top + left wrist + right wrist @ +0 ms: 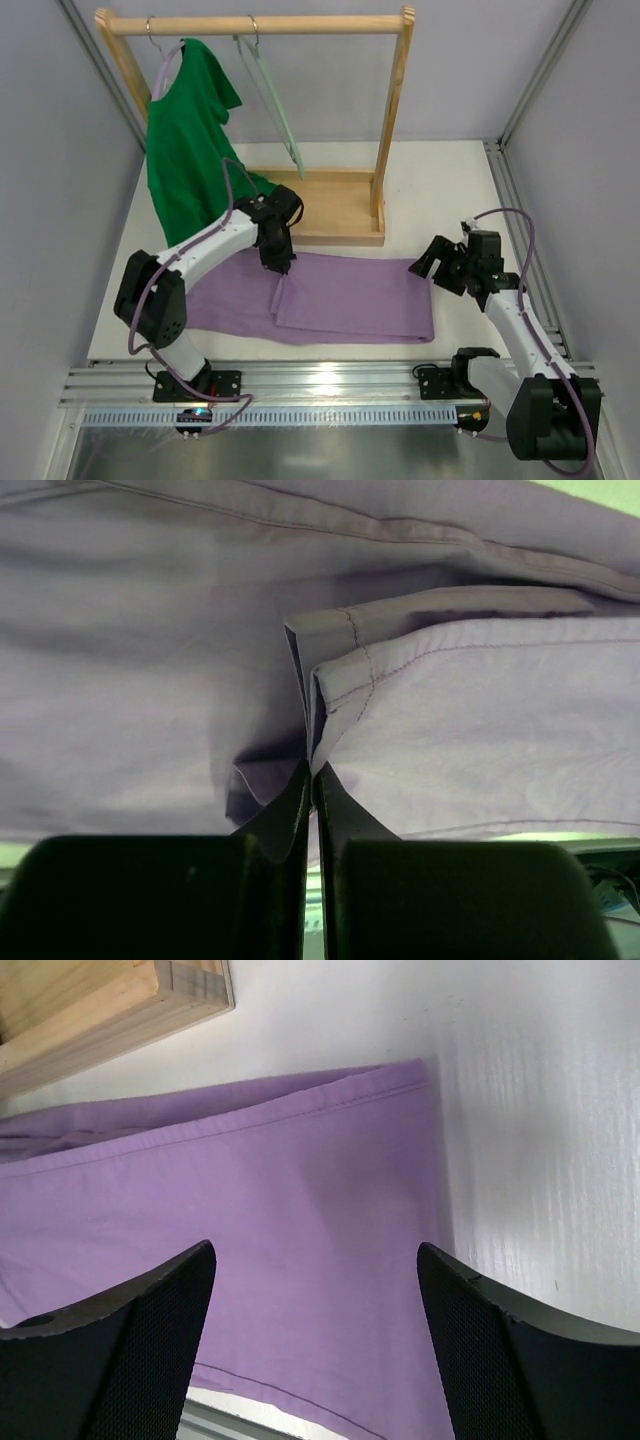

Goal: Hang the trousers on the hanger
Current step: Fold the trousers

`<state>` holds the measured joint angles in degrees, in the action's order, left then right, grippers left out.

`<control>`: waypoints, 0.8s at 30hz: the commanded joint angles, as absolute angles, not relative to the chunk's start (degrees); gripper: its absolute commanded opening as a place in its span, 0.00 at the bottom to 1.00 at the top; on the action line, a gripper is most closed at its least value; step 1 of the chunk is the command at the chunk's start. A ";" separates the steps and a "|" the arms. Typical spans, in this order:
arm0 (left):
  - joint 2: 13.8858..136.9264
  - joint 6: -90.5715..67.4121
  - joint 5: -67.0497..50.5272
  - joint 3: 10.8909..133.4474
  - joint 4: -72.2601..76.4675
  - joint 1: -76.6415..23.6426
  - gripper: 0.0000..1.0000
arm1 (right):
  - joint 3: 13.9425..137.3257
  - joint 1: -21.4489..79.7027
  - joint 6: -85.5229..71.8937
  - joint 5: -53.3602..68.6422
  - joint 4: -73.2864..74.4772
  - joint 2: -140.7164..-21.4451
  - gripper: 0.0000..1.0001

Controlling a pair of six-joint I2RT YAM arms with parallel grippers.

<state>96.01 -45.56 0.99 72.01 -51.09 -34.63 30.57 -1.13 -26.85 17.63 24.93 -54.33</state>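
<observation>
The lilac trousers (340, 300) lie folded on the white table in front of the wooden rack. My left gripper (281, 262) holds up their upper edge near the fold. In the left wrist view its jaws are pressed together on a hem (312, 765) of the trousers (470, 730). My right gripper (428, 268) is open and hovers just above the trousers' right end (320, 1220), touching nothing. The pale grey-green hanger (272, 105) hangs empty from the rack's top rail by its wire hook.
A wooden clothes rack (330, 210) stands at the back, its base just behind the trousers. A dark green T-shirt (190, 140) hangs on a lavender hanger at the rail's left, draping down to the table. Grey walls close both sides; a metal rail runs along the near edge.
</observation>
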 commanded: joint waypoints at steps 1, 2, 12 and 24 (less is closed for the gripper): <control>90.53 -42.46 6.84 79.78 -63.61 -34.19 0.00 | 31.91 -1.14 -24.08 21.53 23.12 -56.15 0.84; 89.92 -41.93 7.99 81.37 -65.63 -34.10 0.00 | 31.47 -1.14 -24.52 22.23 22.51 -56.86 0.84; 86.13 -38.32 10.72 79.19 -72.07 -25.58 0.00 | 28.65 -1.14 -25.93 28.74 14.15 -62.93 0.86; 87.80 -35.86 18.81 75.59 -72.95 -22.33 0.00 | 24.26 2.55 -28.04 33.92 3.26 -69.96 0.82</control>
<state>87.79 -37.41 14.24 76.97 -71.77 -23.42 25.21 1.04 -27.46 32.16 8.32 -69.80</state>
